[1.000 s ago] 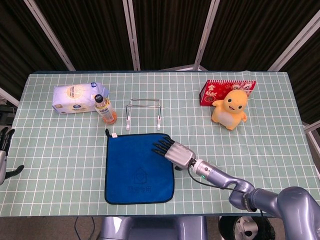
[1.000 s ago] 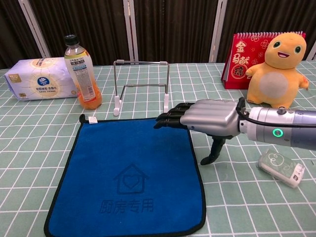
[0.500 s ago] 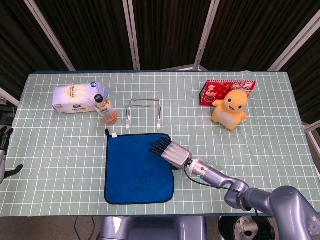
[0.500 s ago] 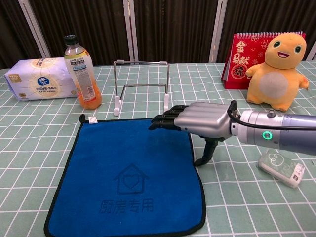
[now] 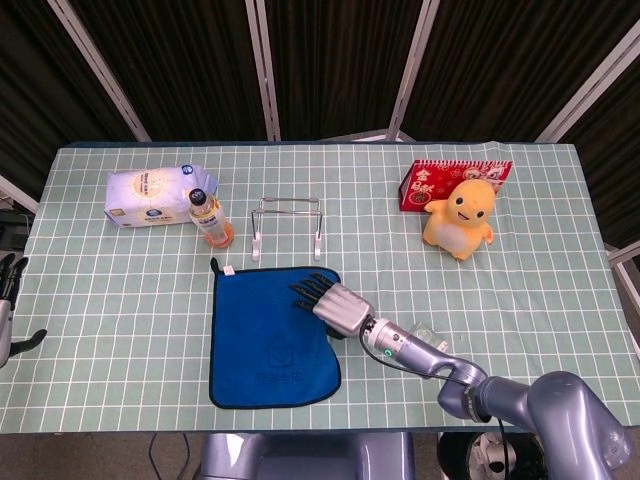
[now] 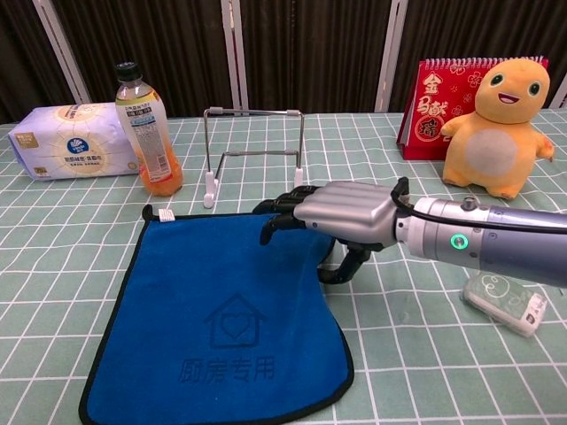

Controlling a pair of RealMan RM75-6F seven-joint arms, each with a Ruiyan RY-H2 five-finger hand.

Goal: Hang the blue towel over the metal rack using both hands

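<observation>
The blue towel (image 6: 221, 310) lies flat, mostly left of and toward the robot from the right hand (image 6: 341, 212), whose fingers pinch its far right edge. The metal rack (image 6: 255, 150) stands just beyond that hand; the left hand (image 5: 8, 290), released, waits well apart

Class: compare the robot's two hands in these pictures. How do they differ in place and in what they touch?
The right hand lies over the blue towel's right edge, thumb tucked under it; the left hand sits at the table's far left edge, touching no towel. The right shows in both views, the left only overhead.
</observation>
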